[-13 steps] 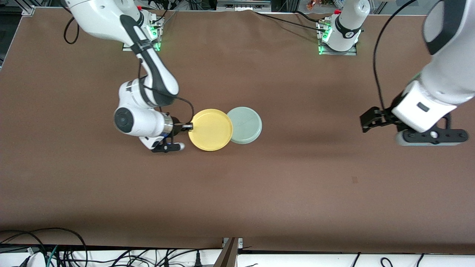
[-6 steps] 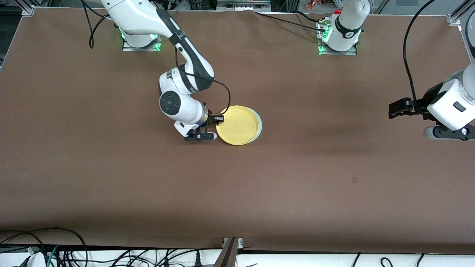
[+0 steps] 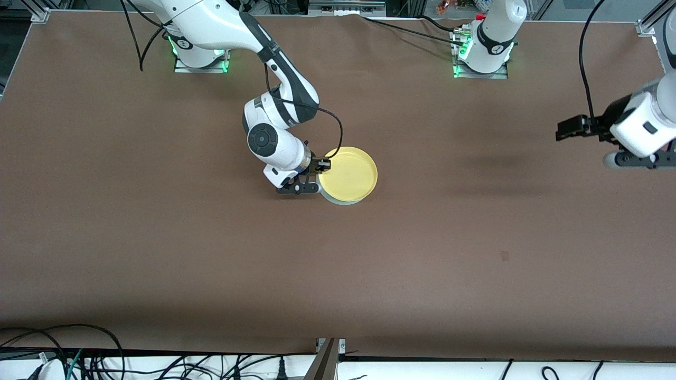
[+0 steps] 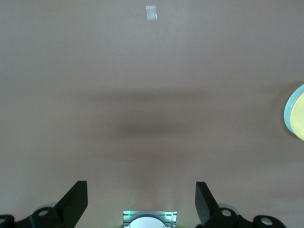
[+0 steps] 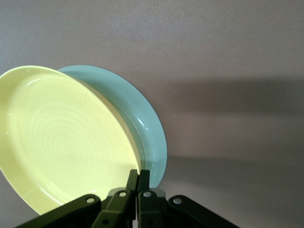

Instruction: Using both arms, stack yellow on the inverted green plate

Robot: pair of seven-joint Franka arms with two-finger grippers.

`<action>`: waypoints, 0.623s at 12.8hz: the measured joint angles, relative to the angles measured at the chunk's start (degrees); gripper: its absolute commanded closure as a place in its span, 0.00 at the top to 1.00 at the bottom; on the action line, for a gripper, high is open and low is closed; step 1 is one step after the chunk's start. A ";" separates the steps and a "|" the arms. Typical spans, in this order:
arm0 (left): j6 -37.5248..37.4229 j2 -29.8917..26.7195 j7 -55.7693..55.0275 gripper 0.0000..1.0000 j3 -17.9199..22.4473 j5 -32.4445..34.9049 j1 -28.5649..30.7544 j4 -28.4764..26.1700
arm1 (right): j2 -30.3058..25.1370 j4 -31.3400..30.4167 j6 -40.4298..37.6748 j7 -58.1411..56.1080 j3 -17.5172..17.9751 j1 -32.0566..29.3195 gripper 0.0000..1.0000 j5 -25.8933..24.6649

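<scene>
Front view: right tool [image 3: 323, 164] is clenched on the rim of the yellow plate [image 3: 348, 174], gripping it at the plate's nine o'clock edge. The plate sits rim up over the green plate [image 3: 338, 201], which shows only as a thin crescent from six to eight o'clock. In the right wrist view the tool [image 5: 138, 176] pinches the yellow rim [image 5: 61, 142], with the green plate [image 5: 137, 118] directly beneath. Both plates lie mid-table [image 3: 211, 253]. Left tool [image 3: 567, 128] hangs released over the left arm's end of the table, at three o'clock from the plates, well apart; the arm is moving.
</scene>
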 measured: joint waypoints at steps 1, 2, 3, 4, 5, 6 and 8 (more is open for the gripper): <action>0.91 -2.32 0.11 1.00 -0.09 0.22 0.00 -2.79 | 0.12 0.00 0.00 0.00 -0.12 -0.01 0.00 0.00; 1.75 -3.61 0.31 1.00 -0.27 0.73 0.00 -4.28 | 0.24 0.00 0.00 0.00 -0.24 -0.01 0.00 0.00; 2.68 -4.12 0.52 1.00 -0.60 1.41 -0.02 -4.82 | 0.33 0.00 0.00 0.00 -0.30 -0.01 0.00 0.00; 4.13 -4.19 0.71 1.00 -1.01 1.99 -0.02 -4.92 | 0.38 -0.04 -0.05 0.00 -0.30 -0.01 0.00 0.00; 6.57 -4.19 0.81 1.00 -1.29 2.31 -0.05 -5.02 | 0.41 -0.23 -0.08 0.00 -0.30 -0.01 0.00 0.00; 10.28 -4.13 0.91 1.00 -1.44 2.50 -0.10 -5.18 | 0.41 -0.55 -0.07 0.00 -0.31 -0.01 0.00 0.00; 16.06 -3.85 0.95 1.00 -1.50 2.59 -0.11 -5.40 | 0.26 -0.74 -0.09 0.00 -0.30 -0.01 0.00 0.00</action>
